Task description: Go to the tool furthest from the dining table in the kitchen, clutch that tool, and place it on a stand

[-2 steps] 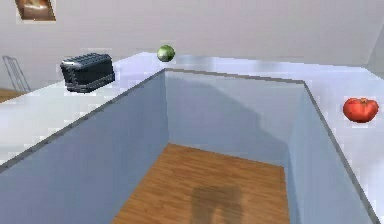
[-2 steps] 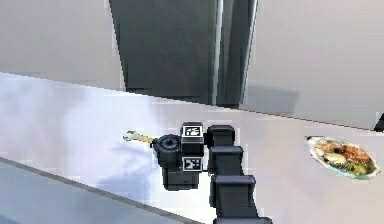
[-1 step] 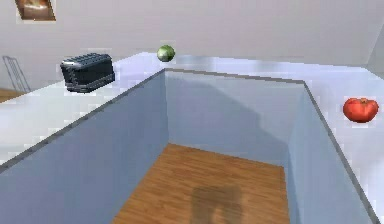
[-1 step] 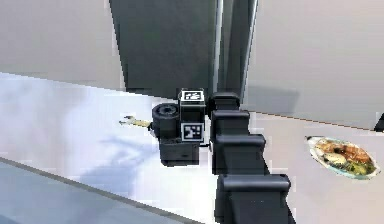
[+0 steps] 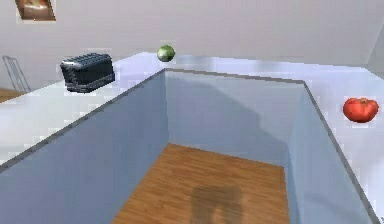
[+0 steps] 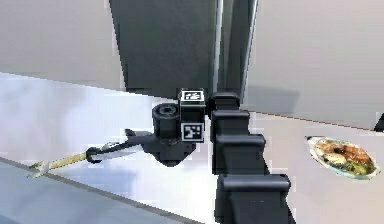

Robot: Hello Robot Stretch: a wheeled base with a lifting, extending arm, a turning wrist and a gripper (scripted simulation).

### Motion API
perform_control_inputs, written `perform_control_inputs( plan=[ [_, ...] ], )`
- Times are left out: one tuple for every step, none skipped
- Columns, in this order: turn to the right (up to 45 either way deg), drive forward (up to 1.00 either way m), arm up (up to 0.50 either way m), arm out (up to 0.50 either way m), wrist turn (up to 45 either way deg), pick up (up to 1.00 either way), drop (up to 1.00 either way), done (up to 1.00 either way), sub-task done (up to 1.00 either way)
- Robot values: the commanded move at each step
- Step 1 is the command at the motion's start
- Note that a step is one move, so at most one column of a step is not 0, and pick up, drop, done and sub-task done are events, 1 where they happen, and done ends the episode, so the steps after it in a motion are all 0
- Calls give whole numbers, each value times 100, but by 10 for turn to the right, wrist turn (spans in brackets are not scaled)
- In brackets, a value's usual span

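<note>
Slender yellowish utensil [image 6: 55,165] at the tool's [image 6: 100,153] far end (grey countertop [image 6: 60,110] behind)

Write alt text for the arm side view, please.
The dark arm reaches over a grey countertop, its fingers by a thin pale tool; whether they hold it is unclear. A plate of food sits at the right.

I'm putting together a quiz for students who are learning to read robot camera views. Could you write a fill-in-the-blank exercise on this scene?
1. In the forward view, the toaster stands on the counter at the picture's ____ side.
2. The round fruit at that view's right edge is ____ in colour.
3. In the arm side view, the plate of food lies on the ____ side of the arm.
Missing words: left; red; right.
</note>
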Motion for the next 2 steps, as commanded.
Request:
perform_control_inputs(
  plan=[
    [0, 0, 0, 0, -450, 0, 0, 0, 0],
    [0, 0, 0, 0, -330, 0, 0, 0, 0]
  ],
)
